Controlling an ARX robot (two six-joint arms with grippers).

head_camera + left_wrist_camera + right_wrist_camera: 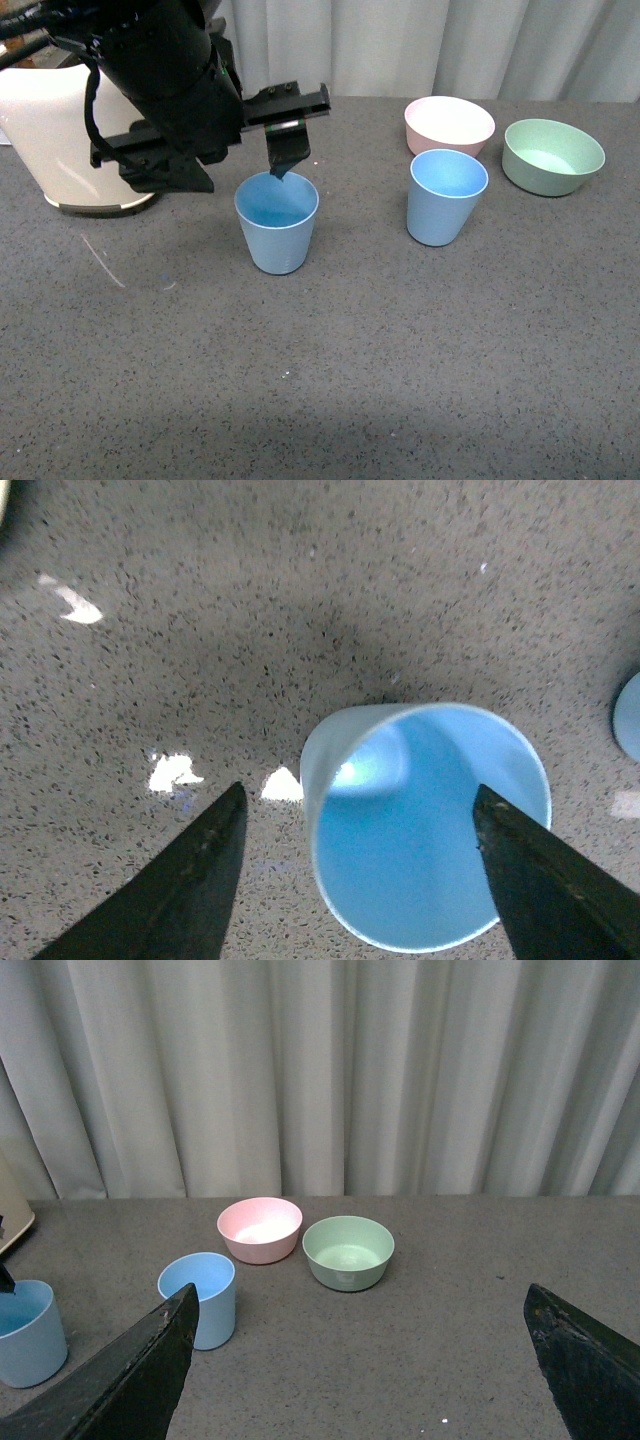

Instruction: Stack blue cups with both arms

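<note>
Two light blue cups stand upright on the grey table. The left blue cup sits under my left gripper, which is open. In the left wrist view this cup lies between the fingers, with my left gripper straddling its rim, one fingertip over the rim edge and the other out over the table. The second blue cup stands apart to the right. My right gripper is open and holds nothing. It hangs well back from that cup and is not in the front view.
A pink bowl and a green bowl sit behind the right cup. A white rounded appliance stands at the far left behind my left arm. A curtain closes the back.
</note>
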